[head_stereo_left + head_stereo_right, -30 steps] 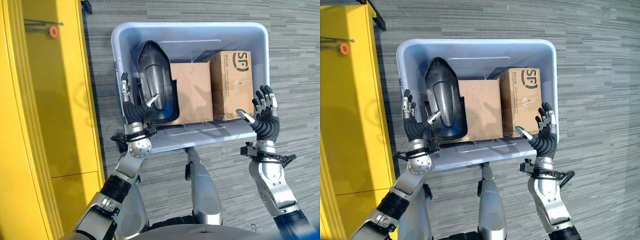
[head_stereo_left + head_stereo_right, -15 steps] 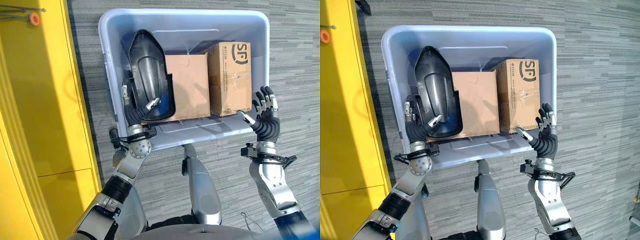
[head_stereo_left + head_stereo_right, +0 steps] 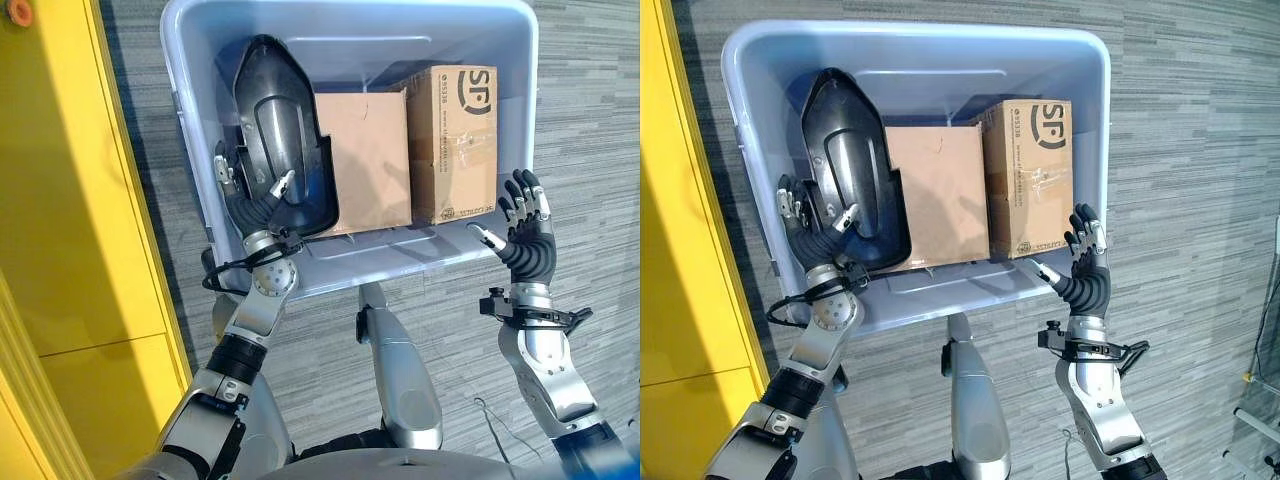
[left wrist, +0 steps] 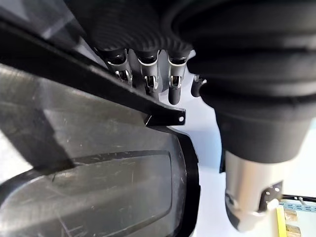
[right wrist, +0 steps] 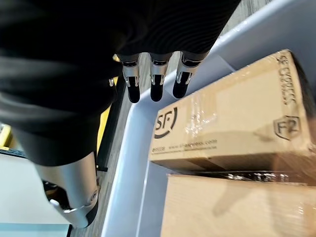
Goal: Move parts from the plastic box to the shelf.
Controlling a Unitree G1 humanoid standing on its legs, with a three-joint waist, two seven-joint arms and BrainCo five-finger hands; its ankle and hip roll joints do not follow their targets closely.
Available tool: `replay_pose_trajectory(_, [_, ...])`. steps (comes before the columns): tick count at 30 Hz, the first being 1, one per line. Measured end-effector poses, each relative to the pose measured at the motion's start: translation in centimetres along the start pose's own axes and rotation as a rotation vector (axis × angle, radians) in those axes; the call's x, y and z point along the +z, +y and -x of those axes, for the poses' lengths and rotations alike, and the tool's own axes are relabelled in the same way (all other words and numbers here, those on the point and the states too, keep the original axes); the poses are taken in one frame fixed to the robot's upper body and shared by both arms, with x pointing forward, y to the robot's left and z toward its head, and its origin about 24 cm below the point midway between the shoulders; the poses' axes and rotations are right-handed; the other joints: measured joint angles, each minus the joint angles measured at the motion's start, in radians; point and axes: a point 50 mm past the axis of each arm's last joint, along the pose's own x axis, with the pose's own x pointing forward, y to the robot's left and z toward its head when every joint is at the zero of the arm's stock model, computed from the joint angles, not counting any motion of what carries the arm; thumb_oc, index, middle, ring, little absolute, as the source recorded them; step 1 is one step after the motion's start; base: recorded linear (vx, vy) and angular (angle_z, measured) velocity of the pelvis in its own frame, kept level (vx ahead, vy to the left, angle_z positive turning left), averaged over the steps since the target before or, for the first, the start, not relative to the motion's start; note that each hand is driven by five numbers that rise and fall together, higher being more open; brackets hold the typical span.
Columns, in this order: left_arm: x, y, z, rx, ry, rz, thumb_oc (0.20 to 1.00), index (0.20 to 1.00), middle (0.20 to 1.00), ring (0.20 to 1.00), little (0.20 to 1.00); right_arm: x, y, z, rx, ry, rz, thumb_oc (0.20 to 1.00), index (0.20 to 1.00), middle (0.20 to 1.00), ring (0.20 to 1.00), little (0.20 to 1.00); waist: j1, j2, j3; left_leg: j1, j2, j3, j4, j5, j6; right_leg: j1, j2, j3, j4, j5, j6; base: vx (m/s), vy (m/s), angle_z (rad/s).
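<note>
A pale blue-grey plastic box point(image 3: 520, 120) sits on the grey striped carpet floor point(image 3: 590, 220) in front of the robot. Inside it, at about nine o'clock, a black moulded plastic shell part point(image 3: 275, 140) stands tilted against the box's wall; a plain brown cardboard box point(image 3: 365, 160) lies at the centre and a printed, taped cardboard carton point(image 3: 455, 140) at three o'clock, the two touching.

The left hand point(image 3: 250, 205) reaches over the near rim and lies against the shell's lower edge, fingers point(image 4: 148, 74) behind the black rim and thumb out in front. I cannot tell whether they actually grip it. It looks placed to pinch that edge, the shell's handiest purchase.

The right hand point(image 3: 525, 230) hovers just outside the box's near corner at four o'clock, fingers spread and relaxed, holding nothing, seemingly waiting to help steady the load.

A yellow panel point(image 3: 70, 200), possibly the shelf, rises at nine o'clock. No part has left the box yet.
</note>
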Motion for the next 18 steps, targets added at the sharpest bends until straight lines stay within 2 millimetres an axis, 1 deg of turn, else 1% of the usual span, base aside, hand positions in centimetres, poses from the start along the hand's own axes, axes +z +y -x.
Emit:
replay_pose_trajectory(2, [0.5, -0.4, -0.7, 0.03, -0.008, 0.025, 1.0, 1.0, 1.0, 1.0, 1.0, 0.2, 0.1, 0.0, 0.008, -0.006, -0.005, 1.0, 1.0, 1.0, 1.0, 1.0, -0.012, -0.005, -0.004, -0.002, 0.0, -0.003, 0.0, 0.002, 0.0, 0.0, 0.0, -0.002, 0.0, 0.001, -0.001, 0.01, 0.045, 0.04])
replay_pose_trajectory(4, [0.3, -0.7, -1.6, 0.056, -0.006, 0.005, 1.0, 1.0, 1.0, 1.0, 1.0, 0.2, 0.2, 0.0, 0.012, -0.006, -0.007, 1.0, 1.0, 1.0, 1.0, 1.0, -0.026, -0.016, -0.011, -0.005, 0.0, -0.003, 0.0, 0.003, 0.0, -0.005, 0.0, -0.001, 0.0, 0.004, -0.002, 0.0, 0.053, -0.01])
replay_pose_trajectory(5, [0.0, -0.8, -2.1, 0.066, 0.005, -0.019, 1.0, 1.0, 1.0, 1.0, 1.0, 0.2, 0.3, 0.0, 0.017, -0.009, -0.009, 1.0, 1.0, 1.0, 1.0, 1.0, -0.028, -0.019, -0.013, -0.008, 0.0, -0.001, 0.0, 0.003, 0.0, -0.009, 0.0, 0.001, 0.0, 0.006, -0.002, 0.0, 0.0, 0.0])
replay_pose_trajectory(6, [-0.4, -0.9, -2.5, 0.071, 0.025, -0.04, 0.395, 0.395, 0.395, 0.395, 0.395, 0.2, 0.3, -0.1, 0.018, -0.01, -0.009, 1.0, 1.0, 1.0, 1.0, 1.0, -0.031, -0.022, -0.015, -0.008, 0.0, -0.001, 0.0, 0.005, 0.0, -0.009, 0.0, 0.001, 0.0, 0.007, -0.002, 0.0, 0.0, 0.0])
replay_pose_trajectory(7, [-0.7, -0.7, -2.5, 0.072, 0.034, -0.05, 0.2, 0.2, 0.2, 0.2, 0.2, 0.2, 0.3, -0.1, 0.018, -0.01, -0.009, 1.0, 1.0, 1.0, 1.0, 1.0, -0.034, -0.023, -0.016, -0.008, 0.0, -0.001, 0.0, 0.005, 0.0, -0.009, 0.001, 0.002, 0.0, 0.007, -0.002, 0.0, 0.031, -0.01])
replay_pose_trajectory(10, [-1.3, -0.5, -2.4, 0.074, 0.075, -0.058, 0.2, 0.2, 0.2, 0.2, 0.2, 0.2, 0.3, -0.1, 0.028, -0.009, -0.009, 1.0, 1.0, 1.0, 1.0, 1.0, -0.035, -0.023, -0.016, -0.008, 0.0, -0.001, 0.0, 0.005, 0.001, -0.009, 0.001, 0.002, 0.0, 0.007, -0.002, 0.0, 0.0, 0.0])
replay_pose_trajectory(16, [-1.5, -0.3, -2.3, 0.061, 0.096, -0.036, 0.2, 0.2, 0.2, 0.2, 0.2, 0.6, 0.6, -0.1, 0.057, -0.024, -0.019, 1.0, 1.0, 1.0, 1.0, 1.0, -0.03, -0.023, -0.016, -0.001, 0.0, 0.0, 0.0, 0.007, 0.002, -0.007, 0.0, 0.007, 0.0, 0.011, -0.002, 0.0, 0.005, 0.0])
replay_pose_trajectory(18, [-1.8, -0.1, -2.1, 0.038, 0.111, -0.04, 0.2, 0.2, 0.2, 0.2, 0.2, 0.6, 0.6, -0.1, 0.059, -0.022, -0.02, 1.0, 1.0, 1.0, 1.0, 1.0, -0.026, -0.024, -0.017, 0.015, 0.0, 0.003, -0.001, 0.008, 0.002, 0.006, 0.0, 0.011, 0.001, 0.011, -0.002, 0.0, 0.018, -0.04])
